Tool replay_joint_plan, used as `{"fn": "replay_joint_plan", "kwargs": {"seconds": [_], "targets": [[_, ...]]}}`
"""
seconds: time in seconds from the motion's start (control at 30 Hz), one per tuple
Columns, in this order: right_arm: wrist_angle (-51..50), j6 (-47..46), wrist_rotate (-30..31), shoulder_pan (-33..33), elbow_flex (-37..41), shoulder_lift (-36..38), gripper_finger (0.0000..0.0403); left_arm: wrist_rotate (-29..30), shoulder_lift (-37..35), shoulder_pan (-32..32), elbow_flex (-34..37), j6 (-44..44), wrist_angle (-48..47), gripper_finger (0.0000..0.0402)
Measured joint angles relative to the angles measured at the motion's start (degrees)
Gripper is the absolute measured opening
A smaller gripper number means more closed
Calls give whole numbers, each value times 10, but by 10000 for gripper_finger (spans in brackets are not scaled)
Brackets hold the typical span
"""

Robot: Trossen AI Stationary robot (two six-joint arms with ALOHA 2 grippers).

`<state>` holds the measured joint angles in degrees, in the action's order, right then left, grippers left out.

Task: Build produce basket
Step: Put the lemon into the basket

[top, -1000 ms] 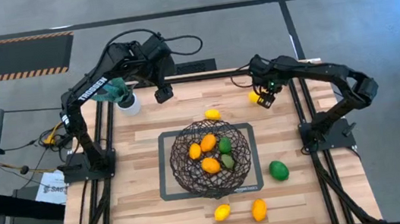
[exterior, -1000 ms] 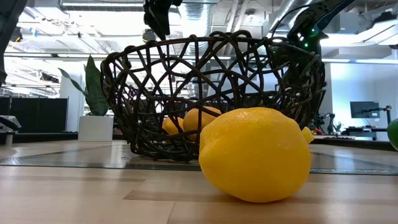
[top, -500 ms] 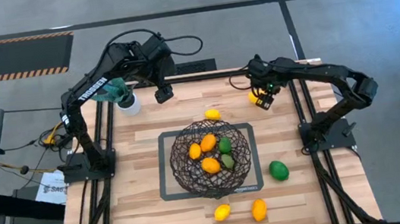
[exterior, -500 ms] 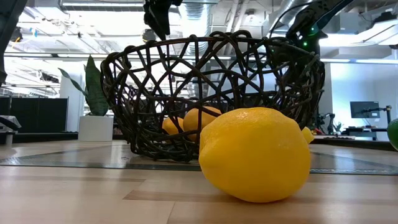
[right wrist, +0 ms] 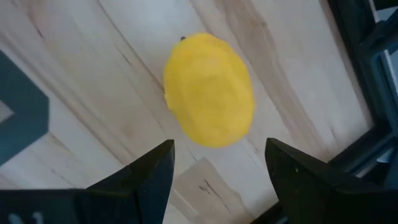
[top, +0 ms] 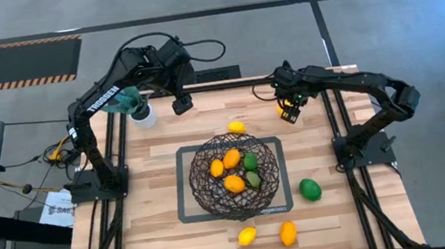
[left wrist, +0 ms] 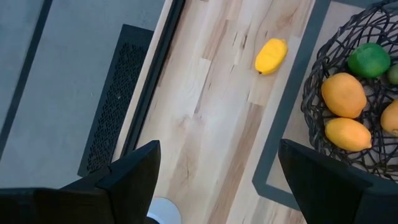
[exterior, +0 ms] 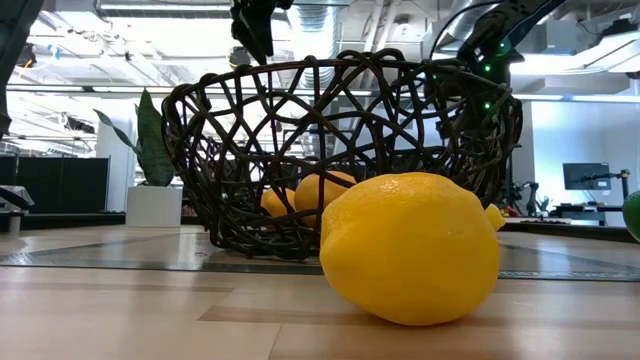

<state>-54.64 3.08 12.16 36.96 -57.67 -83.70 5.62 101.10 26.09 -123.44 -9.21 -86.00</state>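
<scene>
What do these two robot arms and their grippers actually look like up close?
Both arms are dark, jointed and slim, bolted to black frames at the table's sides. The left arm carries white lettering along one segment and loops of black cable near its wrist. The right arm has a small green light near its wrist. The left gripper and right gripper each end in two flat, dark, blunt fingers.

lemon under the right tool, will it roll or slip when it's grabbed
The lemon is egg-shaped and lies loose on bare wood, so it will probably roll if nudged. Its skin looks smooth, so the right tool, open above it, may slip off-centre.
</scene>
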Motion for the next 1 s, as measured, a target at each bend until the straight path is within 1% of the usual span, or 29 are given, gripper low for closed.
{"fn": "replay_joint_plan", "kwargs": {"seconds": [0.13,0.23,0.3,0.47,0.73,0.8,0.9,1.0], "targets": [[1,-4,-30,8,0,0,270,0,0,0,0,0,0,311],[-1,-5,-76,17,0,0,270,0,0,0,0,0,0,311],[0,-6,-89,18,0,0,270,0,0,0,0,0,0,311],[12,-18,-104,13,0,0,270,0,0,0,0,0,0,311],[23,4,-111,9,0,0,270,0,0,0,0,0,0,311],[31,13,-123,14,0,0,272,0,0,0,0,0,0,311],[40,19,-125,19,0,0,283,0,0,0,0,0,0,311],[39,29,-125,23,0,0,307,0,0,0,0,0,0,311]]}}
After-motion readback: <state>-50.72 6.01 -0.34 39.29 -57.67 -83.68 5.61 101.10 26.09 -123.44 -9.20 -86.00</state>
